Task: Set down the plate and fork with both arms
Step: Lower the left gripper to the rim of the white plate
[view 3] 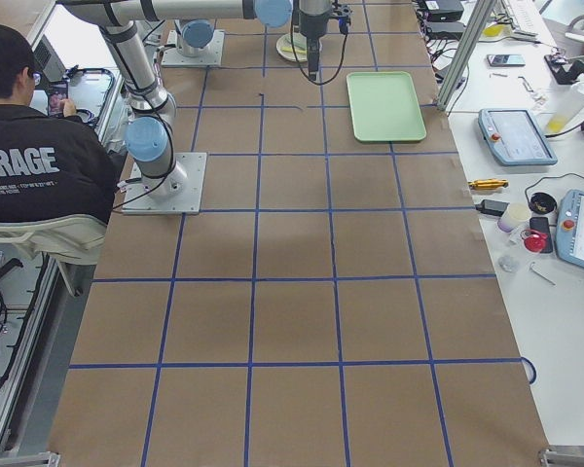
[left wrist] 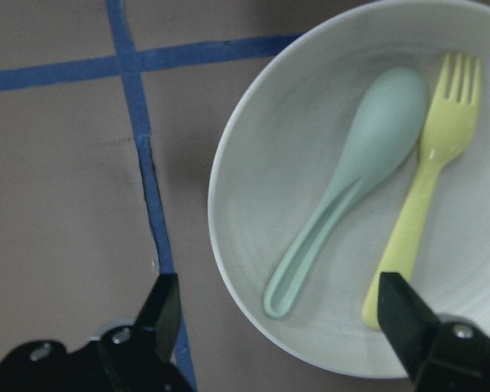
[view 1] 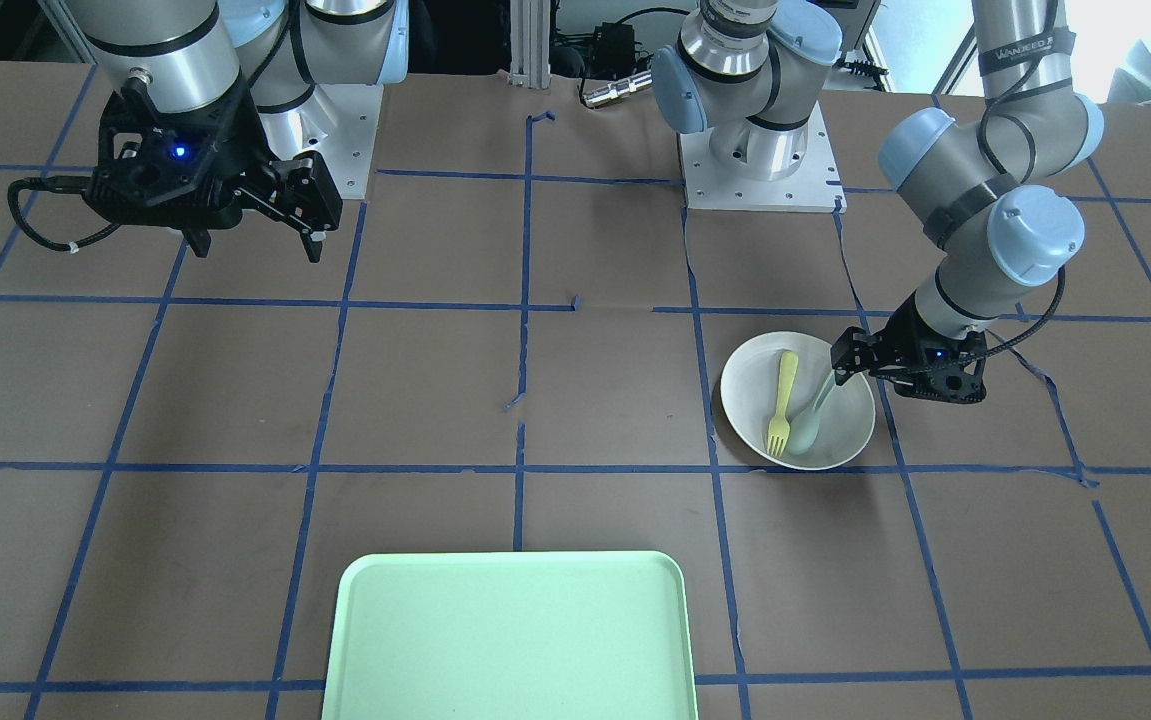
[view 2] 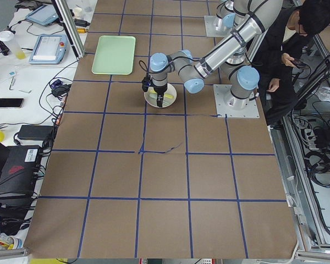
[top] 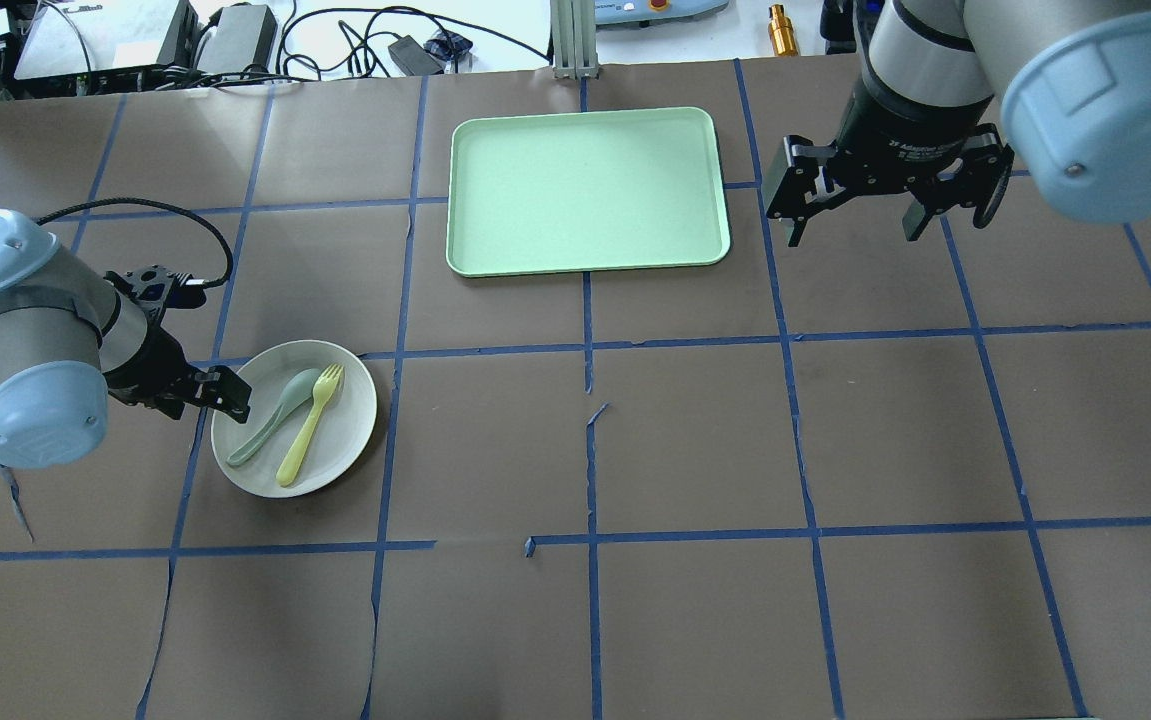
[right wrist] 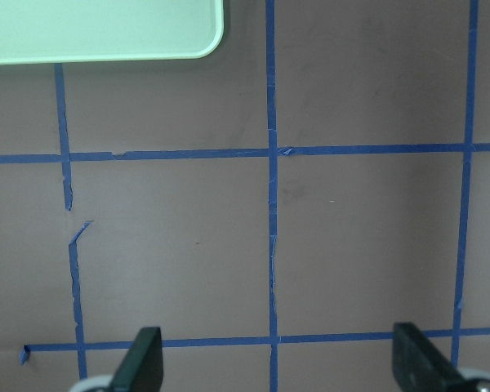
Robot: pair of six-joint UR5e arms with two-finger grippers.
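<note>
The off-white plate (top: 347, 420) sits on the table at my left, seen too in the front view (view 1: 745, 400). The pale yellow fork (top: 310, 425) lies in it beside a grey-green spoon (top: 273, 418). My left gripper (top: 230, 395) is open and low at the plate's rim. In the left wrist view (left wrist: 282, 310) one finger (left wrist: 162, 310) is outside the plate (left wrist: 253, 180) and the other (left wrist: 398, 314) is over its inside, by the fork (left wrist: 425, 188) handle's end. My right gripper (top: 852, 235) is open and empty, held high to the right of the tray.
The mint-green tray (top: 585, 190) lies at the table's far middle, near the front edge in the front view (view 1: 510, 640), and its corner shows in the right wrist view (right wrist: 98, 28). Blue tape lines grid the brown table. A person (view 2: 286, 49) sits behind the robot bases.
</note>
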